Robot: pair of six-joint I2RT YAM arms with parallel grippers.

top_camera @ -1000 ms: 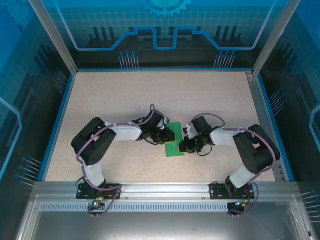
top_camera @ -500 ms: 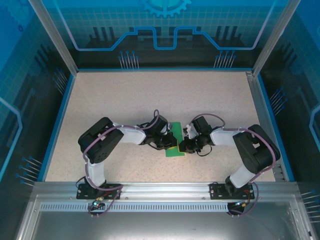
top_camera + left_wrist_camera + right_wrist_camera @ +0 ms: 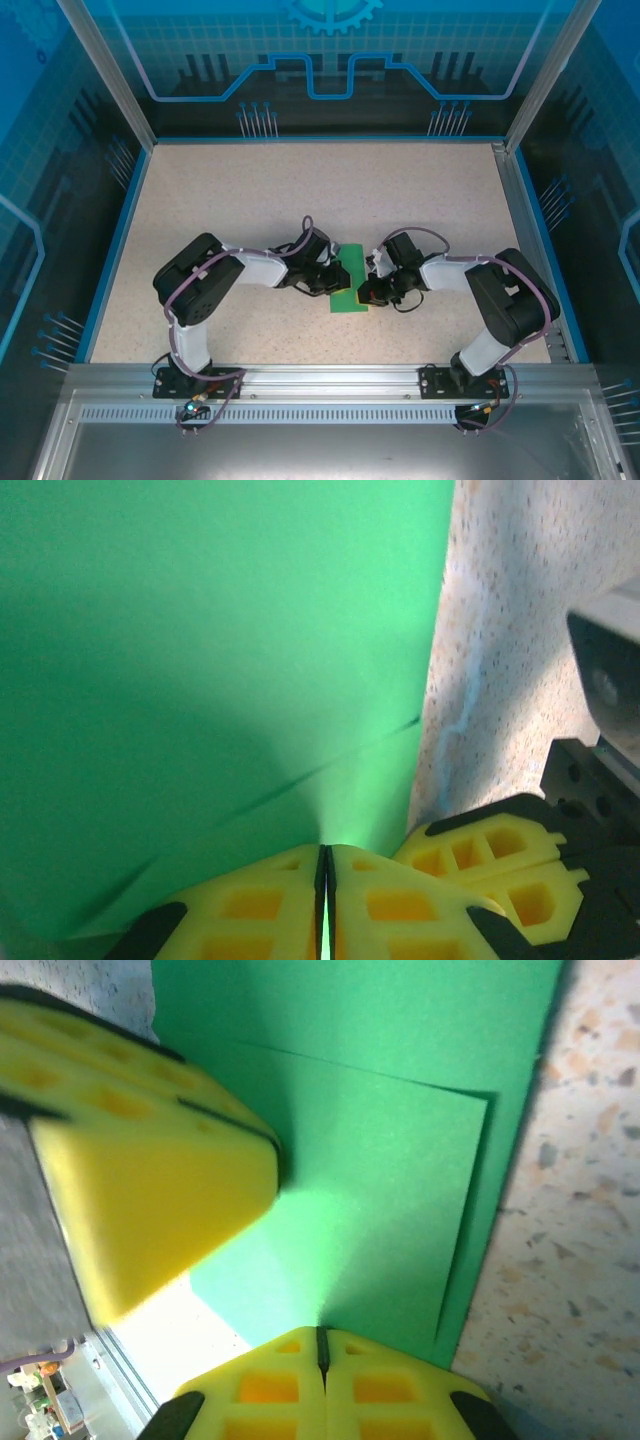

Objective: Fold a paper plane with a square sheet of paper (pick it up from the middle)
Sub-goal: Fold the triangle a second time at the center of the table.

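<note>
Left arm: its shoulder and elbow have barely moved over the last second, and the wrist is still up against the paper's left edge.
Left gripper (image 3: 331,283): nearly closed now! It was a touch wider a second ago. In its wrist view (image 3: 323,855) the yellow pads nearly meet with just a sliver of green in the seam, but it is not pinching the paper.
Square sheet of paper (image 3: 347,301): lying mid-table between the two wrists, near the front, long side running away from the bases. It is no longer a plain square (the left wrist view (image 3: 220,630) shows a slanting crease and the right wrist view (image 3: 400,1160) shows one layer stacked on another).
Right gripper (image 3: 368,292): hardly moved, but it has squeezed the last bit shut. In its wrist view (image 3: 322,1335) the pads are together with the green paper running straight out of them, so it is nipping the sheet from the right.
Table (image 3: 250,200): speckled beige, the sheet resting on it.
What it means: only the right side is now clamped, pads nearly facing each other across the paper. My read is that a fold is partway in. No dart shape yet, and plenty of folding left.
</note>
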